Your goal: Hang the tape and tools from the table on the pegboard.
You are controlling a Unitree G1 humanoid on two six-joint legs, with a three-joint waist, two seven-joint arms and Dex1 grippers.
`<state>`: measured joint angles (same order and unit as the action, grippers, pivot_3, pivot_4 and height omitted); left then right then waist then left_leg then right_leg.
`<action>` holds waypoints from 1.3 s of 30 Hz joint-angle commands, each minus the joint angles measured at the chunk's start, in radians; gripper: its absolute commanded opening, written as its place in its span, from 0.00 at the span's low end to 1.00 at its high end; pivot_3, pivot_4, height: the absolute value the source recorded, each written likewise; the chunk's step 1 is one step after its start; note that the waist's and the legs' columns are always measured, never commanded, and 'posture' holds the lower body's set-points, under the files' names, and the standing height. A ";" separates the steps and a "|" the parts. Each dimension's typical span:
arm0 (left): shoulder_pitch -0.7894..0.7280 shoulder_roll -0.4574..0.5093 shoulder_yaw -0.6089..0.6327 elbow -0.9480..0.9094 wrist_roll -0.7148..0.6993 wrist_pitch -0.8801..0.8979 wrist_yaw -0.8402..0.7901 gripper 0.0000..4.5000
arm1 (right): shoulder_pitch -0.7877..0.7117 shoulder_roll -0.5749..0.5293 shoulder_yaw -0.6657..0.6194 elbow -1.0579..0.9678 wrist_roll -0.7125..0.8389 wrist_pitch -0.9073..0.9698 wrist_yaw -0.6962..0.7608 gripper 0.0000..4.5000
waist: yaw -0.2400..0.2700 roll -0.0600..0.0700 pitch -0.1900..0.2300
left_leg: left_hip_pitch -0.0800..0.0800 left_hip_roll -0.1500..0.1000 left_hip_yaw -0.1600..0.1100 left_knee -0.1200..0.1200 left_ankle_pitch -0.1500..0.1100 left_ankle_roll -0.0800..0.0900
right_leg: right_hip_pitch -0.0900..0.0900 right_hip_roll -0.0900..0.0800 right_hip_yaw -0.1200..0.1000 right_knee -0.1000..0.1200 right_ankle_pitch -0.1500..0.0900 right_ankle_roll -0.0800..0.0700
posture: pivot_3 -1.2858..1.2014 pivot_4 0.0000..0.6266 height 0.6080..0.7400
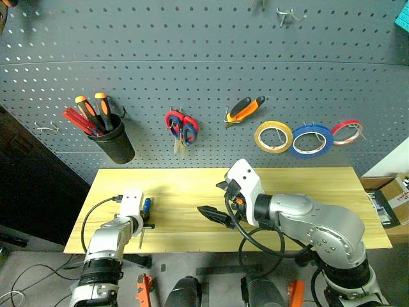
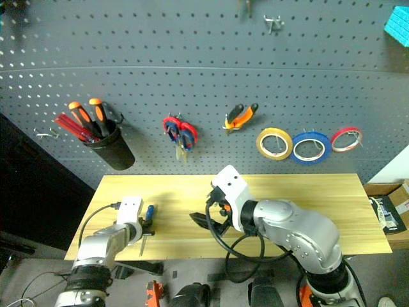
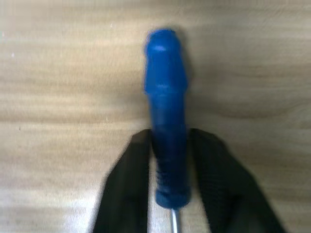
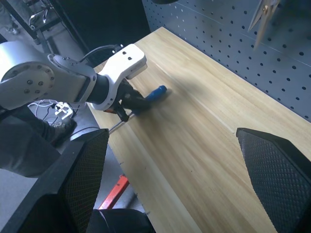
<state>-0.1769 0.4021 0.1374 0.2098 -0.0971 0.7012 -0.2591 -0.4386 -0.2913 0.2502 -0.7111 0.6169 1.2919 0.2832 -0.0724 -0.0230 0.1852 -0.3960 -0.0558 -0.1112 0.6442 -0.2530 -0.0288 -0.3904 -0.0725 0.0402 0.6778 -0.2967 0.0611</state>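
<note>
1. The left gripper (image 3: pixel 167 184) sits at the near left corner of the pale yellowish wooden table (image 1: pixel 300 192), its two black fingers (image 3: pixel 127 189) pressed together on the handle of the small blue-handled screwdriver (image 3: pixel 166 107); the tool lies flat on the wood, handle pointing toward the far side, steel shaft running back between the fingers and out over the near edge
2. The right gripper (image 4: pixel 175 179) hangs above the middle of the table with its fingers spread wide and nothing between them
3. The clamp is low on the handle, near the shaft; judging by that, the heavier blue end may droop or swing when lifted, and the tool could twist out of the pinch
4. The screwdriver lies close to the near edge; a slip would likely send it off the table to the floor
5. On the dark grey pegboard (image 1: pixel 192 57) the black cup (image 1: pixel 117 144) at far left already holds red and orange screwdrivers (image 1: pixel 92 115); dropping the blue one in at an angle could jam it against those handles or tip it out
6. The thin yellow tape roll (image 1: pixel 273 137), the orange-and-black pliers (image 1: pixel 245 109) and a pair of scissors (image 1: pixel 182 128) already hang on hooks; a wide sweep of the left arm could knock the scissors off their hook
</note>
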 commanded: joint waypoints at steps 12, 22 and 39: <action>0.108 0.107 0.075 -0.615 0.083 -0.678 -0.022 0.13 | 0.004 -0.102 -0.025 -0.056 -0.012 -0.264 0.158 1.00 | 0.031 0.000 0.000 | -0.002 0.000 -0.001 0.000 0.000 0.000 | 0.001 -0.001 -0.002 -0.004 0.000 0.000 | 0.50 0.25 1.00; -0.321 0.119 0.205 -0.465 0.057 -0.575 0.141 0.13 | -0.063 -0.087 -0.046 0.042 -0.030 -0.394 0.201 1.00 | 0.032 -0.001 0.000 | -0.001 -0.001 0.001 0.000 0.000 0.000 | 0.001 0.004 -0.002 -0.003 0.000 0.001 | 0.51 0.23 1.00; -0.350 -0.073 0.211 -0.233 -0.031 -0.596 0.249 0.34 | -0.101 -0.047 -0.115 0.006 0.053 -0.393 0.187 1.00 | 0.036 -0.001 -0.001 | -0.003 -0.001 0.000 0.001 0.000 0.000 | -0.001 0.003 -0.002 -0.002 0.000 0.000 | 0.49 0.23 1.00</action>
<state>-0.5135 0.3369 0.3228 0.0038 -0.1042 0.1213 -0.0287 -0.5309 -0.3317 0.1474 -0.6612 0.6507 0.9049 0.4702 -0.0360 -0.0245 0.1844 -0.3987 -0.0571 -0.1108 0.6456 -0.2527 -0.0292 -0.3912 -0.0693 0.0380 0.6762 -0.2965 0.0616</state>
